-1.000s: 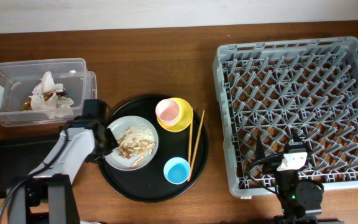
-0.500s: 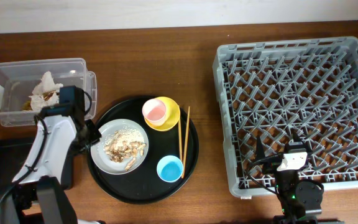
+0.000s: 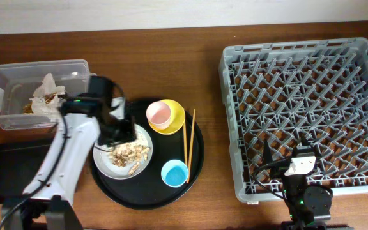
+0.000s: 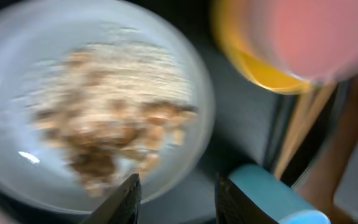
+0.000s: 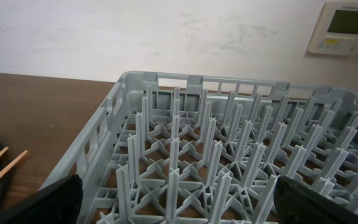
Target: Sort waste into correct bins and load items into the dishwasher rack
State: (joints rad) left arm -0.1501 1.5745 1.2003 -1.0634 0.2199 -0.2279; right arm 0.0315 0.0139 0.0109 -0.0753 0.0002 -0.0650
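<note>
The grey-white plate [image 3: 128, 163] holds the beige food scraps [image 3: 130, 153] on the round black tray [image 3: 193, 167]. My left gripper [image 3: 122, 132] hovers over the plate's upper edge. In the left wrist view its fingers [image 4: 127, 198] stand apart with nothing between them, above the plate [image 4: 17, 93] rim, and the left gripper [image 4: 179, 202] is open. A pink cup [image 3: 160, 113] sits in the yellow bowl [image 3: 176, 121]. Chopsticks [image 3: 188, 137] and a light-blue cup [image 3: 174, 173] lie beside them. My right gripper [image 5: 185, 205] is wide open over the near edge of the dishwasher rack [image 3: 305, 108].
The clear tub [image 3: 18, 80] at the far left holds crumpled napkins [image 3: 46, 96] with a brown wrapper. The shallow black tray [image 3: 8, 172] lies in front of it, partly under my left arm. The rack [image 5: 229, 143] fills the right side of the table.
The round tray with its dishes slid left a second ago. My left gripper then let go, opened, and swung right from the tray's left side to over the plate. The right arm stayed still.
</note>
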